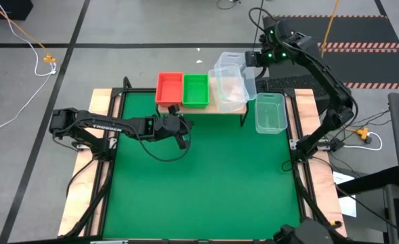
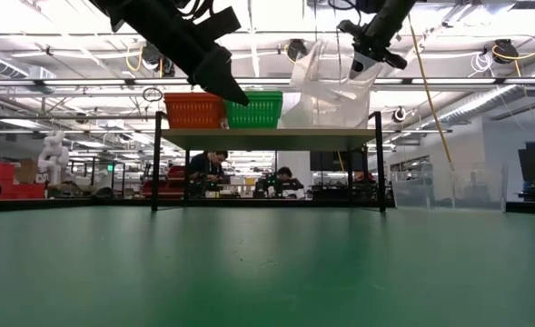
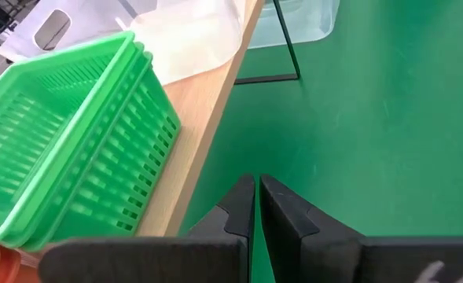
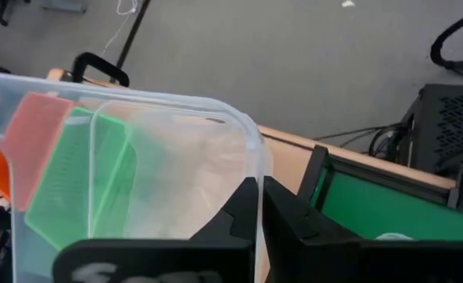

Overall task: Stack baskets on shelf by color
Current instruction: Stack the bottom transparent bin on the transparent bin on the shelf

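"TROSSEN" lettering on left arm point(image 1: 104, 127).

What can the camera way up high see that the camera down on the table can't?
Only the high view shows the black lines on the floor. Only the low view shows people in the room behind. Both show the red baskets, the green baskets and the tilted clear basket held by the right end effector.
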Controlling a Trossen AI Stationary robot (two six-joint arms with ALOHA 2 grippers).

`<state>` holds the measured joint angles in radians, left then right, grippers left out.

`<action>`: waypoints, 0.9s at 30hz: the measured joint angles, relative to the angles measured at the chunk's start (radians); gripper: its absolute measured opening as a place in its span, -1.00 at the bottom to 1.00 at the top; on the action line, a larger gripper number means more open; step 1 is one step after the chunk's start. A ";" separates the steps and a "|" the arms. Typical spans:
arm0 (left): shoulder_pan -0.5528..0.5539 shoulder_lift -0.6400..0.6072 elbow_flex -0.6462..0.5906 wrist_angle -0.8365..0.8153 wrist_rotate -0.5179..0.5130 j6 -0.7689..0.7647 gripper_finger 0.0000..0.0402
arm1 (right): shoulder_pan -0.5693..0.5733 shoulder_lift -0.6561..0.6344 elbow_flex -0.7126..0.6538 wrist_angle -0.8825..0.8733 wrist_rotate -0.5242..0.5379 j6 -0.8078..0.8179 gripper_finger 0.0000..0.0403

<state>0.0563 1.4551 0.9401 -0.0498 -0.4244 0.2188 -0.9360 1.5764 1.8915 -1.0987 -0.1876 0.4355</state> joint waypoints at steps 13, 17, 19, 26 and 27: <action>0.000 0.000 0.000 0.000 0.000 0.006 -0.88 | 0.015 0.022 -0.001 0.071 0.003 -0.088 -0.50; 0.000 0.000 0.000 -0.004 0.000 0.006 -0.88 | 0.030 -0.019 -0.001 0.167 -0.037 -0.180 -0.27; 0.000 0.000 0.000 -0.013 0.000 0.007 -0.88 | 0.059 -0.050 -0.001 0.184 -0.089 -0.317 -0.21; 0.002 0.000 0.000 -0.030 0.000 0.063 -0.88 | 0.278 -0.116 -0.006 -0.076 -0.114 -0.675 -0.18; 0.002 0.000 0.000 -0.026 0.000 0.069 -0.88 | 0.319 -0.115 -0.021 -0.093 -0.091 -0.690 -0.18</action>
<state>0.0582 1.4551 0.9398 -0.0758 -0.4244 0.2879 -0.6169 1.4617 1.8705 -1.1915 -0.2787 -0.2547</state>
